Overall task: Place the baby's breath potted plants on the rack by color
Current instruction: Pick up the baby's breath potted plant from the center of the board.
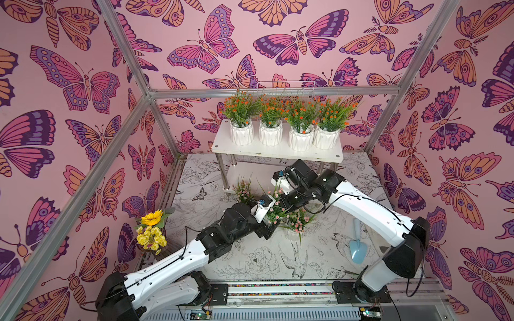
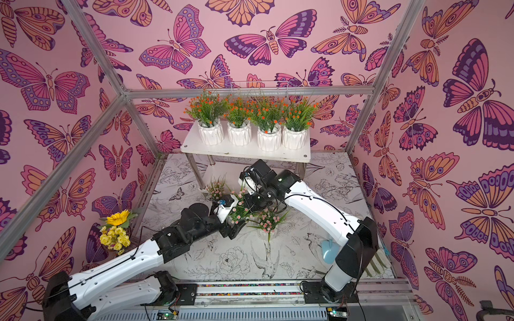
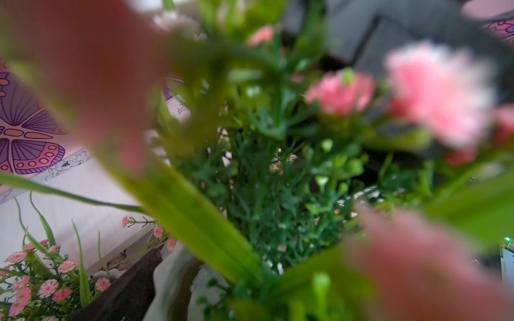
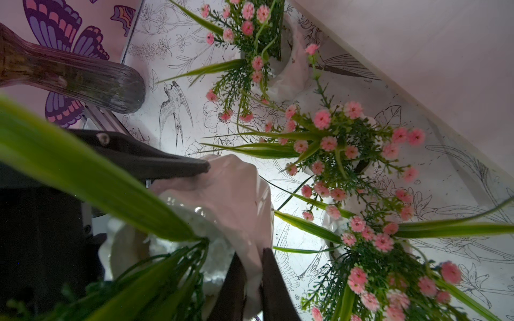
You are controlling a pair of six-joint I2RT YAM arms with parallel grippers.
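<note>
1. Rack top board: full. Four orange pots side by side, sprigs meshing. Only a bare strip along front edge.
2. Lower tier: bare board shows at L end. R arm wrist sits just in front of the rest.
3. Mid-table: pink plants bunched, rear pink plant beside rack's L front leg. R wrist view: fronds cross the gaps btwn pots.
4. R gripper pinches rim of held pink plant, whose blades fan over the fingers.
5. L arm & R arm meet over the bunch, blocking approach from front-L and R.
6. Sunflower vase at L table edge. Blue scoop beside R arm's elbow.
7. Widest bare table: front centre, btwn arm bases.
</note>
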